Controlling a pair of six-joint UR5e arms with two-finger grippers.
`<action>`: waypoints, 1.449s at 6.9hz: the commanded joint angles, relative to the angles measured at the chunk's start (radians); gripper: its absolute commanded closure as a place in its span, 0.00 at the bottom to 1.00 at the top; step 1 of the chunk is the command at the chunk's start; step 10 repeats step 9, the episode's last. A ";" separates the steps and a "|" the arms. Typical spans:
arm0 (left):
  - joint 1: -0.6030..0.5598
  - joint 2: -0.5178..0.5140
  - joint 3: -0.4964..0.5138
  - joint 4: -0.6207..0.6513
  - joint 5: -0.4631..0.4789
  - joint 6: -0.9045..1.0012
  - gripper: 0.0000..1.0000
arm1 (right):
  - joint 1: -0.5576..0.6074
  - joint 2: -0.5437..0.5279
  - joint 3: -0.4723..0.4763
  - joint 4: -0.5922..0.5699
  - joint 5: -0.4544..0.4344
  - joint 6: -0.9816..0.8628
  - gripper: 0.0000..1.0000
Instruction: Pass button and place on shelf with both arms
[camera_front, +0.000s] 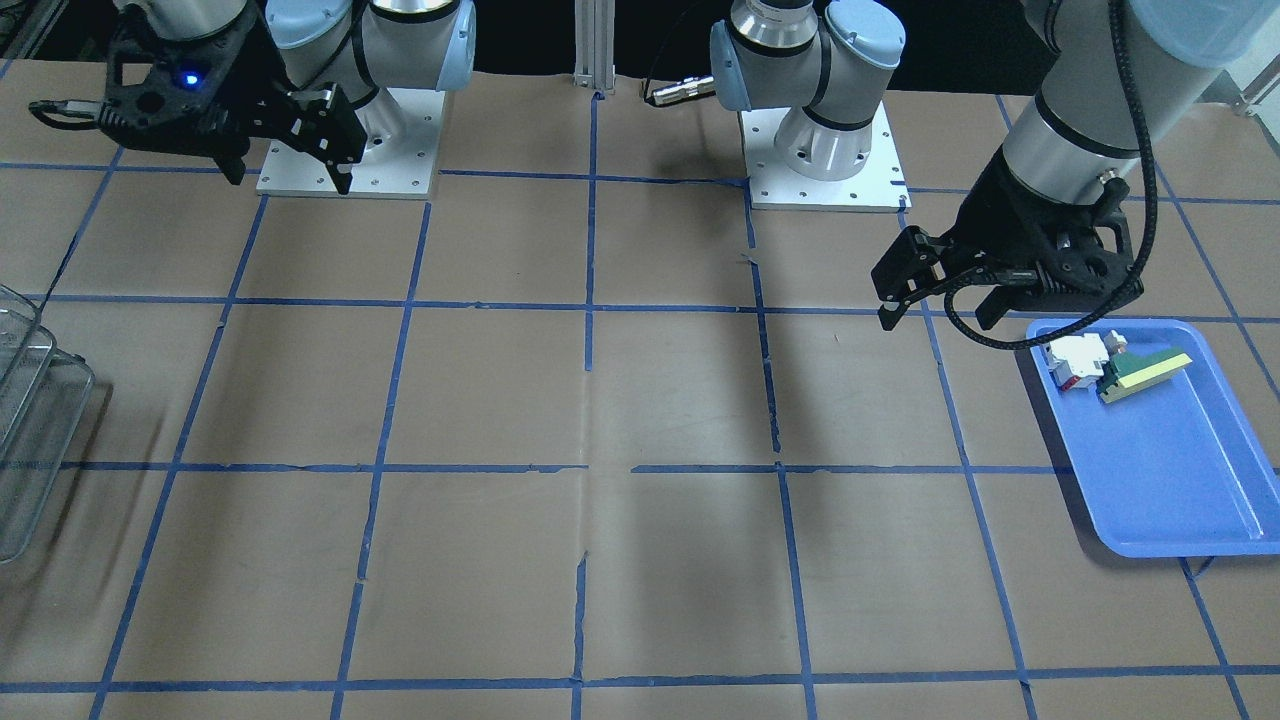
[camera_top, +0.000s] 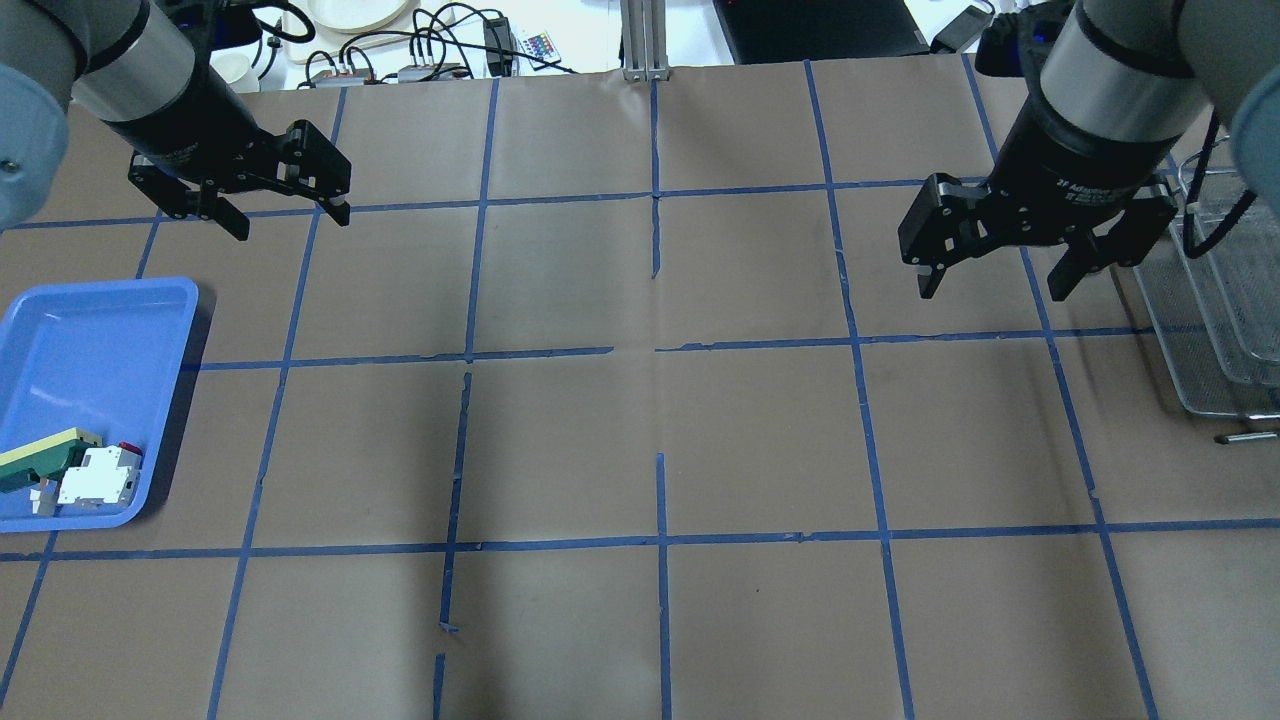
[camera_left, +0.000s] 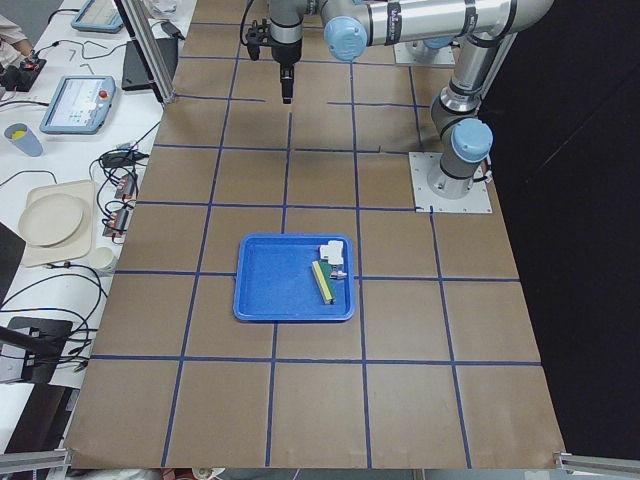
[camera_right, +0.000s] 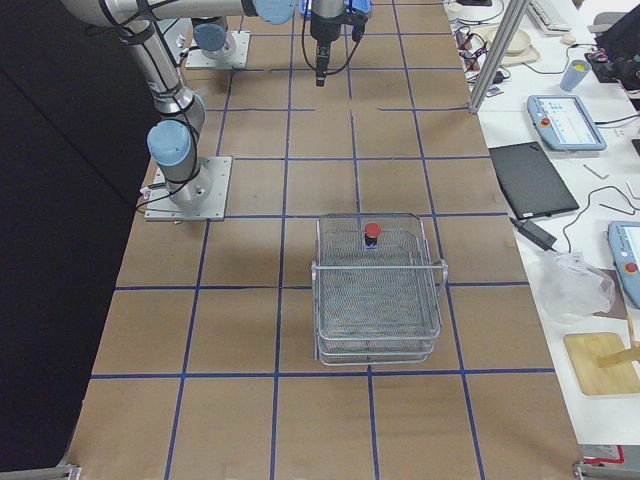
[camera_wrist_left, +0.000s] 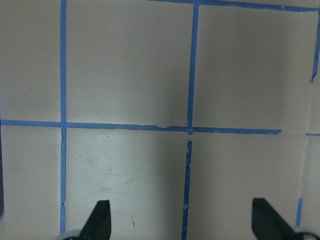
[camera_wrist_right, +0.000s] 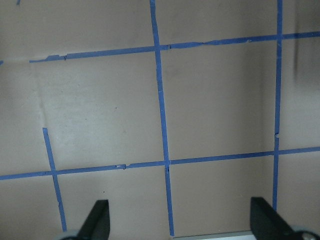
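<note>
The button (camera_right: 372, 233), with its red cap up, stands on the top tier of the wire-mesh shelf (camera_right: 378, 300), at the end toward the arms. It shows only in the exterior right view. The shelf also shows at the overhead view's right edge (camera_top: 1220, 300) and the front view's left edge (camera_front: 20, 420). My right gripper (camera_top: 992, 290) (camera_front: 290, 180) is open and empty, raised beside the shelf. My left gripper (camera_top: 291, 222) (camera_front: 938, 318) is open and empty, raised past the blue tray. Both wrist views show only open fingers (camera_wrist_left: 100, 220) (camera_wrist_right: 100, 220) over bare paper.
A blue tray (camera_top: 90, 330) (camera_front: 1170, 470) holds a white-and-red blocky part (camera_top: 100, 475) and a green-and-yellow wedge (camera_top: 40, 455) at one end. A small metal rod (camera_top: 1245, 437) is part of the shelf's frame. Arm base plates (camera_front: 350, 140) (camera_front: 825, 150) sit at the table's robot side.
</note>
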 joint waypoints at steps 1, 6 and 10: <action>-0.005 0.000 0.006 -0.006 -0.001 -0.056 0.00 | 0.017 -0.031 0.047 -0.017 -0.006 0.032 0.00; -0.131 0.009 0.081 -0.049 0.011 -0.067 0.00 | 0.014 -0.029 0.082 -0.103 0.001 0.018 0.00; -0.117 -0.004 0.090 -0.052 0.019 -0.067 0.00 | 0.008 -0.035 0.082 -0.102 0.006 0.022 0.00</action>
